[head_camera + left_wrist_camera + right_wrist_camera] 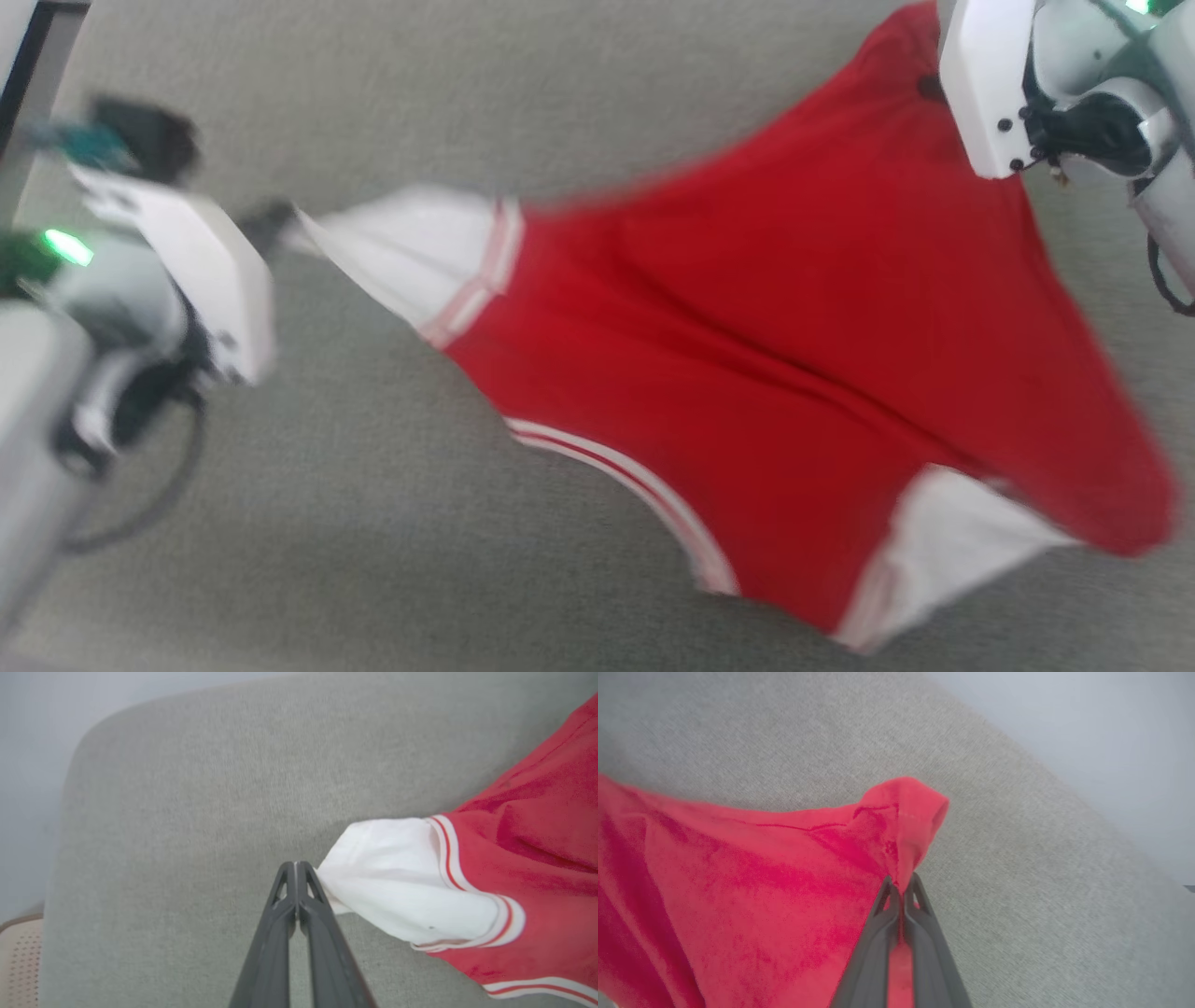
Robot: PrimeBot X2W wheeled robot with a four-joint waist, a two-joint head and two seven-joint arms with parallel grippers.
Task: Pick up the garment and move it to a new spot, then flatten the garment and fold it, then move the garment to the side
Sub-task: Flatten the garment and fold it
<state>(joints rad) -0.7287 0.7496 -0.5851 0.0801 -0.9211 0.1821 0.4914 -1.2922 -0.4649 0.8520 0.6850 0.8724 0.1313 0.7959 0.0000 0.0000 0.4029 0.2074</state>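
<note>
While taut, garment over grey cushion

Bare grey fabric surface lies open around the left claw. The garment, stretched across to the right claw, blocks the middle and right.

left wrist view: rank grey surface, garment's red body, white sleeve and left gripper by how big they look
1. grey surface
2. red body
3. white sleeve and left gripper: these look alike, and the gripper is nearest the camera, so unranked
</note>
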